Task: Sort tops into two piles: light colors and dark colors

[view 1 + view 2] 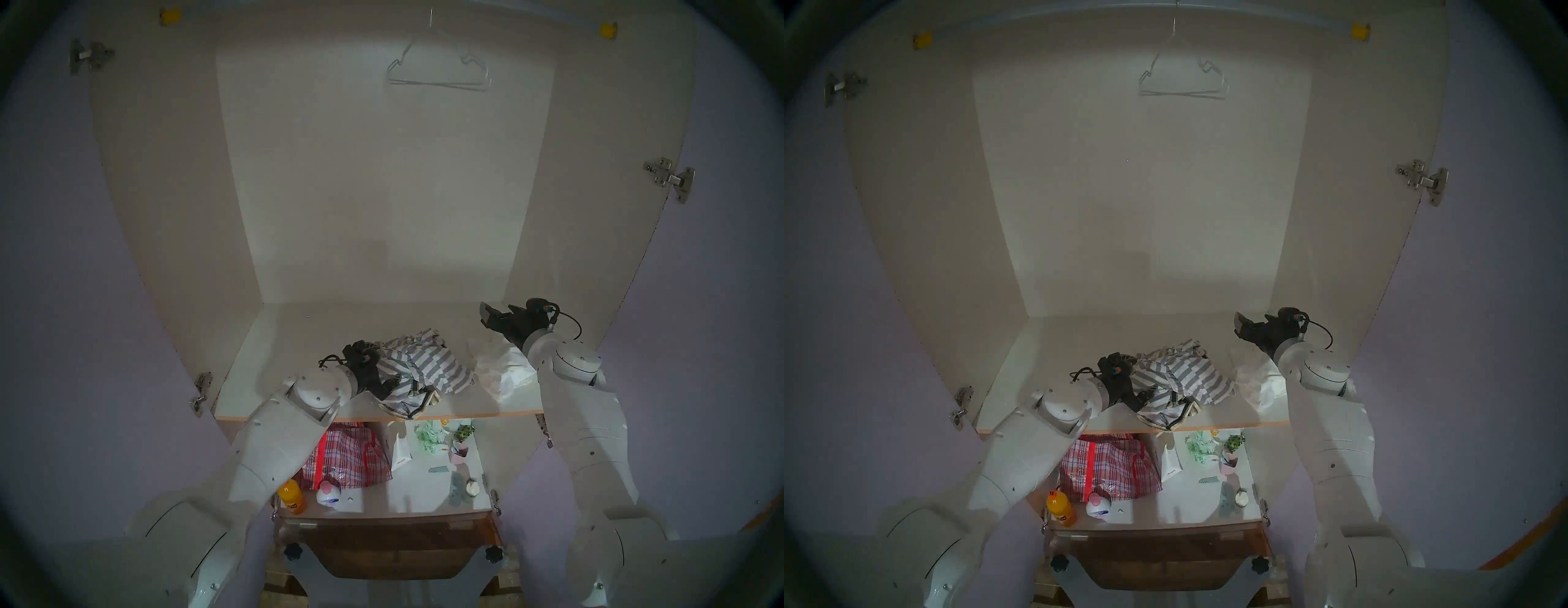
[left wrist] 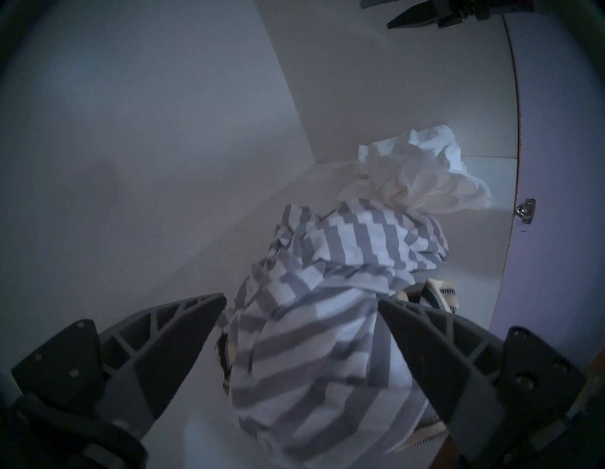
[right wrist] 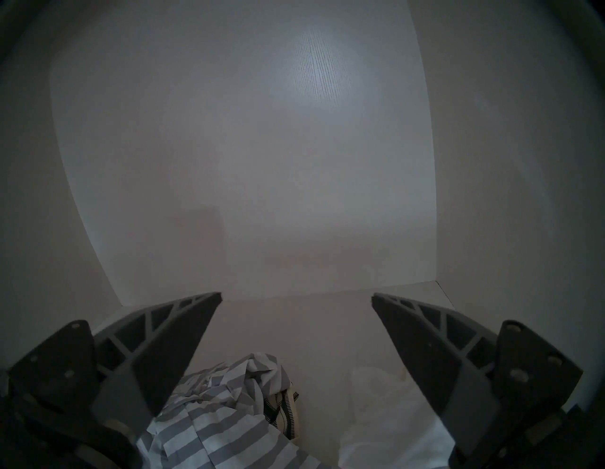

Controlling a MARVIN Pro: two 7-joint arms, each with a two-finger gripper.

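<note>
No writing is readable, perhaps from blur. The left gripper (image 2: 301,306) stands apart around the crumpled grey-striped white top (image 2: 327,327); the right gripper (image 3: 296,299) is spread, empty, above the plain white cloth heap (image 1: 502,367).

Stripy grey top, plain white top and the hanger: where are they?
grey-striped top (image 1: 428,365), left head view, on its striped middle.
plain white top (image 2: 412,177), left wrist view, on its crumpled middle.
wire hanger (image 1: 439,83), left head view, on its bottom bar.
</note>
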